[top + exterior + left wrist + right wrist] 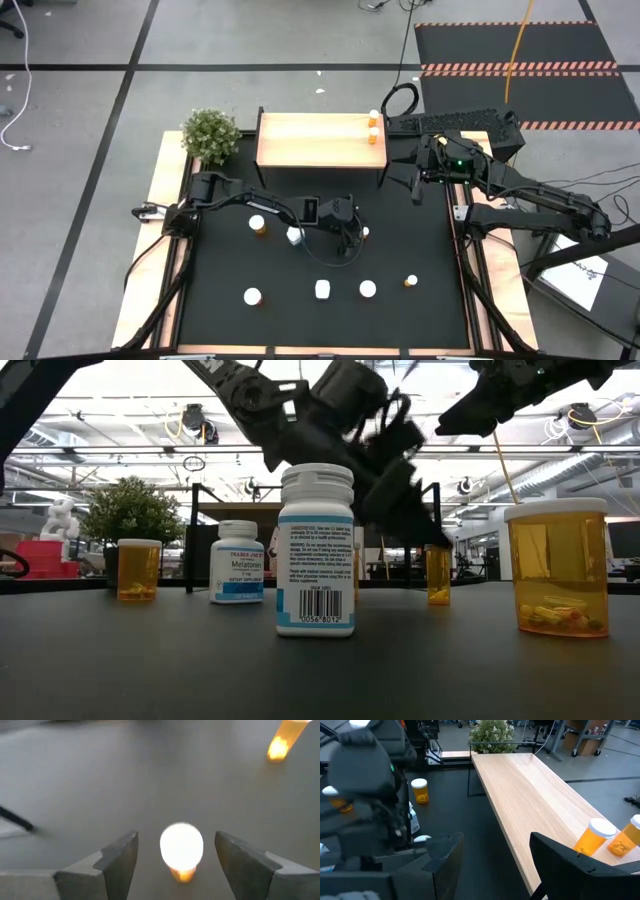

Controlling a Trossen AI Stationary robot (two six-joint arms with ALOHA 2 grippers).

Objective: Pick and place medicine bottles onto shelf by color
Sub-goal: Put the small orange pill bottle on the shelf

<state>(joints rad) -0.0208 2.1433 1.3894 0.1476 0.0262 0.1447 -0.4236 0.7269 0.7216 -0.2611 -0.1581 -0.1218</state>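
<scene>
Left wrist view showed the left gripper [177, 862] spread open around a small orange bottle [181, 851] standing mid-table. Light, rigid and likely slippery, it seemed best pinched below its white cap. The right gripper [495, 857] hung open near the shelf [320, 140].

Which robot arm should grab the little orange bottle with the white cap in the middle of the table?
Left. Its open end effector already hangs over that orange bottle, fingers either side. The right end effector is open but empty, off by the shelf.
</scene>
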